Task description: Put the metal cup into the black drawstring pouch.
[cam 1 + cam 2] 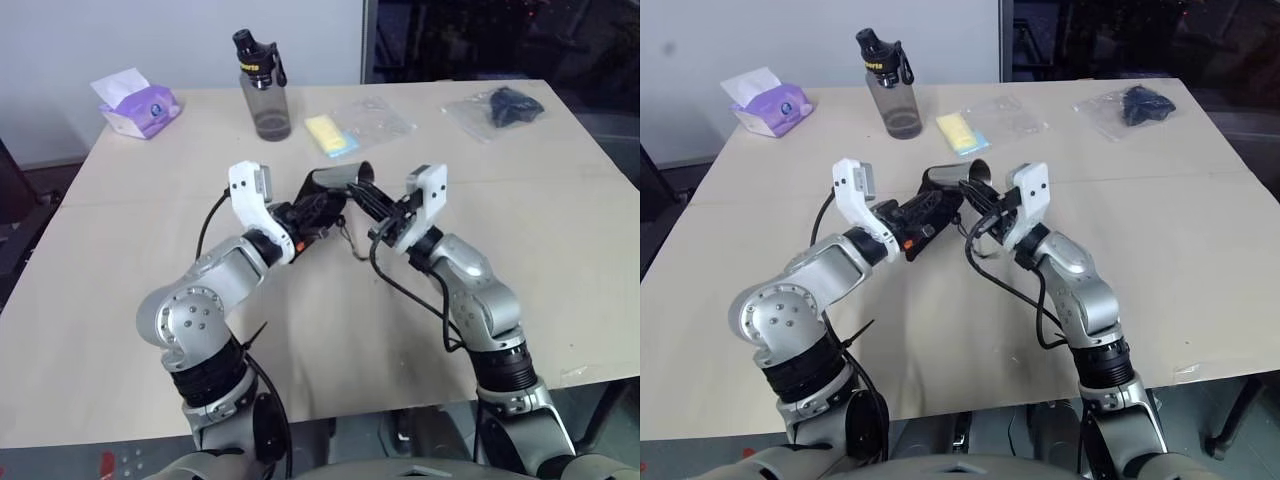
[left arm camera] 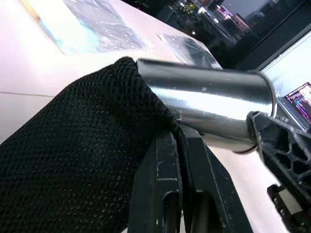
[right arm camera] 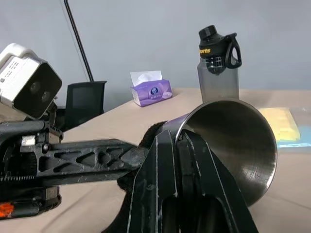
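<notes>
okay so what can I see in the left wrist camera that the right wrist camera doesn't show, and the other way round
Left wrist view alone: the cup's outer wall sliding base-first into the pouch's mesh mouth, plus a clear plastic bag.

Right wrist view alone: the cup's hollow inside, the water bottle, the tissue box.

Both: the metal cup, the black drawstring pouch, and fingers pinching the cup's rim.

Silver arms, black cables, white wrist cameras

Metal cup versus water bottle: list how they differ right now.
The metal cup is shiny, opaque steel; the water bottle is grey, see-through plastic. The cup lies tipped on its side in the air, base pushed into the black drawstring pouch; the bottle stands upright on the table. The cup's mouth is open; the bottle wears a black cap. Both are round drink containers.
</notes>
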Robot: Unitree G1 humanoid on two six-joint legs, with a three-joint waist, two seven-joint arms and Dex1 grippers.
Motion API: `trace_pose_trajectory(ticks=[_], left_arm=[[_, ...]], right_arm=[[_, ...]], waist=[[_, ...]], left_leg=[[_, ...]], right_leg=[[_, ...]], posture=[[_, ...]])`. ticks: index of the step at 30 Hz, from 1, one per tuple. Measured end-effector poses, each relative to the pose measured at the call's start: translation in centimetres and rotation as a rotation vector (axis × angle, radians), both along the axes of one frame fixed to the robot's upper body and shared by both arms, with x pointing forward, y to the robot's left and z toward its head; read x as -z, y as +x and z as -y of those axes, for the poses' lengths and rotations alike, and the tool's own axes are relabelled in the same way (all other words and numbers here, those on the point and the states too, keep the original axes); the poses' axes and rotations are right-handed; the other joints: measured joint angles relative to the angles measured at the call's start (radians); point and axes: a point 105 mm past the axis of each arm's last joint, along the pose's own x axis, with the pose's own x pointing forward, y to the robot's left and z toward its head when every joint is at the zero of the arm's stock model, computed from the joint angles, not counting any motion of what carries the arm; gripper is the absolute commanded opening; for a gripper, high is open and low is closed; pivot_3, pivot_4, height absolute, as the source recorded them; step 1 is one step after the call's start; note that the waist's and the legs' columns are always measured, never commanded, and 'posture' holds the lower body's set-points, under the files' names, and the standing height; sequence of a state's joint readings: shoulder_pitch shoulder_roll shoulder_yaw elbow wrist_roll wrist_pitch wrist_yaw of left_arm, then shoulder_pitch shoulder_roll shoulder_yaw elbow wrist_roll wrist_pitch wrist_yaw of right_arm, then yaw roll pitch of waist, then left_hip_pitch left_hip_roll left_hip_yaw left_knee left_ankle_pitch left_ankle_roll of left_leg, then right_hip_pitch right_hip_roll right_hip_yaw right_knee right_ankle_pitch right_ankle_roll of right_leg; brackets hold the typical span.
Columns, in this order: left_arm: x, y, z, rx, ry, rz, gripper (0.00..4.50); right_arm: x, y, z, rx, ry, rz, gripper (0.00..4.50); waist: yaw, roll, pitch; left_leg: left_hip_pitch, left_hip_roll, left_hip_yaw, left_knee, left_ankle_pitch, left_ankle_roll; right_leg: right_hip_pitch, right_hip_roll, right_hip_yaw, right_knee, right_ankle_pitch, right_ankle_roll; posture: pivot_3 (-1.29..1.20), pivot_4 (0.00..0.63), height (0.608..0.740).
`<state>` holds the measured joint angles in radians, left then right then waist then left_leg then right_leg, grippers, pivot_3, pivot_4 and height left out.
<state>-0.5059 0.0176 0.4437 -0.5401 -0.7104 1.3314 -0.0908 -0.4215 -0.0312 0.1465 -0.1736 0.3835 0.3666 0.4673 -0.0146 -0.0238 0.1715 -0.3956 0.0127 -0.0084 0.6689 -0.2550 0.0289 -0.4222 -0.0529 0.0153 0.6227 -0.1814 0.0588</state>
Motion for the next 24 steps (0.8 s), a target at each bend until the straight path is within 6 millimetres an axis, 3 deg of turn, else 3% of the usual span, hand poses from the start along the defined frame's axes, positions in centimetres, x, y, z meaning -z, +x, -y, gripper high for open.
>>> trace_pose_trajectory(ticks=[7, 14, 17, 24], left_arm=[[-0.1, 0.1, -0.8, -0.028, 0.011, 0.001, 0.06], [0.1, -0.6, 0.1, 0.034, -0.027, -0.007, 0.06], [-0.3, -0.9, 0.7, 0.064, -0.046, 0.005, 0.06], [-1.3, -1.7, 1.9, 0.119, -0.168, 0.016, 0.06]], right_arm=[[1.1, -1.4, 0.1, -0.066, -0.071, -0.003, 0.00], [1.3, -1.5, -0.3, -0.092, -0.080, -0.010, 0.00], [1.8, -1.2, -1.3, -0.109, -0.102, -0.016, 0.00], [4.1, -0.2, -4.3, -0.155, -0.404, 0.153, 0.00]], waist=[[0.000, 0.000, 0.000], [0.000, 0.000, 0.000], [0.000, 0.000, 0.000], [0.000, -0.001, 0.001]], left_leg=[[0.000, 0.000, 0.000, 0.000, 0.000, 0.000], [0.000, 0.000, 0.000, 0.000, 0.000, 0.000], [0.000, 0.000, 0.000, 0.000, 0.000, 0.000], [0.000, -0.001, 0.000, 0.000, 0.000, -0.001]], right_leg=[[0.000, 0.000, 0.000, 0.000, -0.001, -0.001], [0.000, 0.000, 0.000, -0.001, -0.002, -0.003], [0.000, 0.000, 0.000, 0.000, -0.002, -0.003], [0.000, 0.000, 0.001, -0.001, -0.002, -0.003]], posture=[[0.00, 0.150, 0.740], [0.00, 0.150, 0.740], [0.00, 0.150, 0.740], [0.00, 0.150, 0.740]])
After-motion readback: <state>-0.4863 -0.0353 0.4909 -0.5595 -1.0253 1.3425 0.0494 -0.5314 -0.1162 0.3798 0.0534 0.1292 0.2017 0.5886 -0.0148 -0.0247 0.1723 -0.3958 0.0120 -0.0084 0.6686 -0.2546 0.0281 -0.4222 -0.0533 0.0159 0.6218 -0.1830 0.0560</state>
